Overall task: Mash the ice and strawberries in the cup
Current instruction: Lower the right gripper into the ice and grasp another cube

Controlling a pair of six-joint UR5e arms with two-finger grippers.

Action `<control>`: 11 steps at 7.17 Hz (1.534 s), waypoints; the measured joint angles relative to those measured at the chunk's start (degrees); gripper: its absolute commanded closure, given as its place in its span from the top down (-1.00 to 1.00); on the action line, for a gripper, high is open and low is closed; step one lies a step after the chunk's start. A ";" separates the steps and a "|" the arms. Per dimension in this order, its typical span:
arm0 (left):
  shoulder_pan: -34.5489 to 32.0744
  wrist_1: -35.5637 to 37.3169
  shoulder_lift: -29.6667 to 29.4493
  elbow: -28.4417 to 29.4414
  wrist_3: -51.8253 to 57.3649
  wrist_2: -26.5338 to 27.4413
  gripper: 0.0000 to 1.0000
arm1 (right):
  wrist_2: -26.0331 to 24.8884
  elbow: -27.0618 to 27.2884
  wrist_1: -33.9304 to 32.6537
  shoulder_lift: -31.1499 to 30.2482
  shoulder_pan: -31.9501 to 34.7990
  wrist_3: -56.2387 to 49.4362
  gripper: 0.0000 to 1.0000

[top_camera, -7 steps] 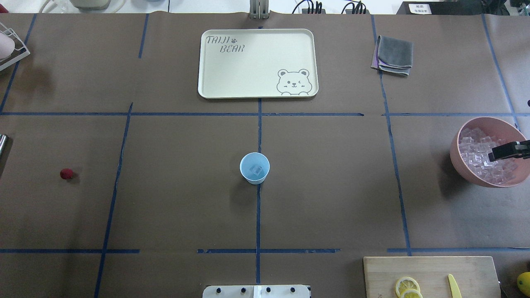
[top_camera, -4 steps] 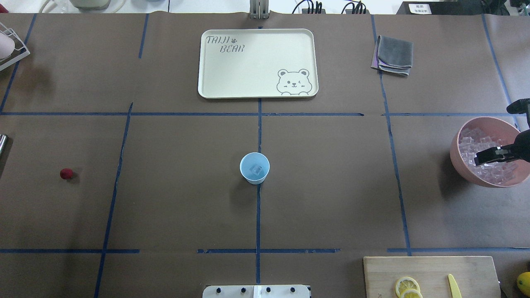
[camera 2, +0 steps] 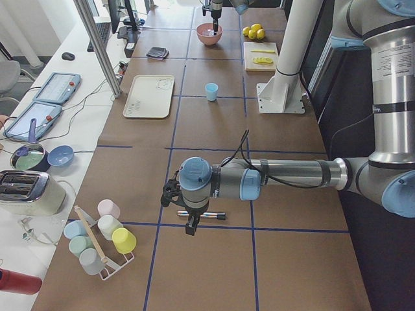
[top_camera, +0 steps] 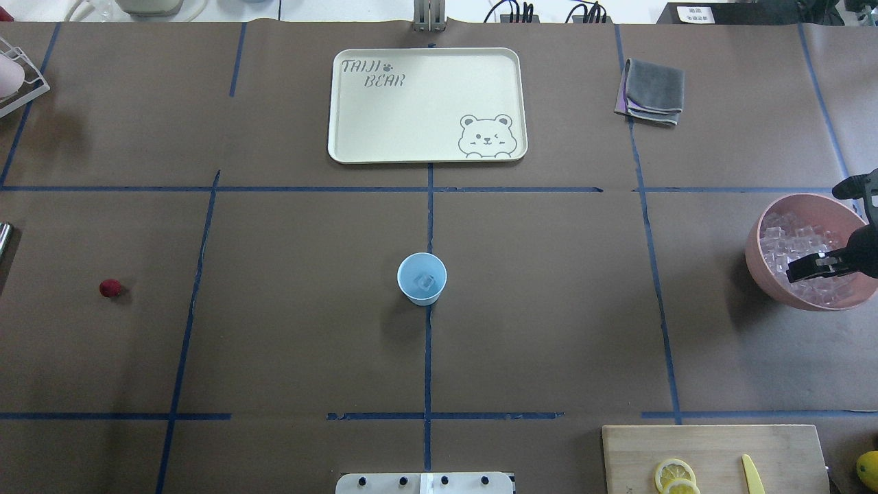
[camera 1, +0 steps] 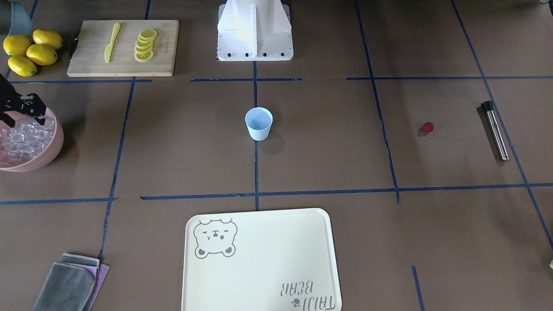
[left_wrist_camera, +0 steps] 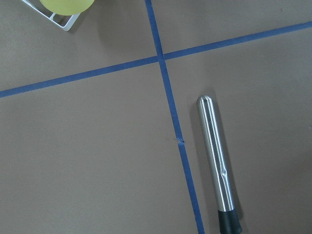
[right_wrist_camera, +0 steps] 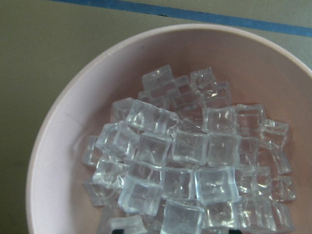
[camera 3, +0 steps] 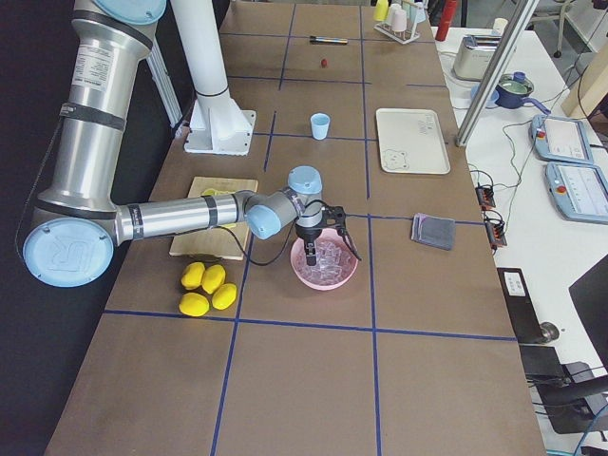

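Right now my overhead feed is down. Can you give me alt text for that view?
The right gripper hangs open over a pink bowl of ice at the table's right edge. A blue cup stands mid-table with one ice cube inside; a strawberry lies far to its left, a cream tray beyond it.

- Overhead view, centre: cup (top_camera: 422, 278) holding one ice cube (top_camera: 426, 281).
- Tray (top_camera: 426, 104) above the cup, top centre.
- Strawberry (top_camera: 110, 288) at far left.
- Bowl (top_camera: 760, 269) of ice (top_camera: 789, 240) at right edge.
- Cutting board (top_camera: 713, 446) with lemon slices (top_camera: 674, 475), lower right.
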 measured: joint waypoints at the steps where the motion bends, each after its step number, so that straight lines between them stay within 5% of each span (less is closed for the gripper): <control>1: 0.04 -0.02 0.00 -0.02 0.00 0.00 1.00 | -0.07 -0.10 -0.01 -0.05 -0.04 -0.05 0.33; 9: 0.02 -0.07 0.06 -0.05 0.00 0.00 1.00 | -1.00 0.05 -0.01 0.52 0.09 -0.17 0.17; 10: 0.04 -0.09 0.11 -0.05 0.00 -0.02 1.00 | -1.35 0.08 -0.01 0.54 0.19 -0.18 0.02; 11: 0.07 -0.11 0.14 -0.05 0.00 -0.06 1.00 | -1.51 0.13 -0.01 0.54 0.30 -0.18 -0.37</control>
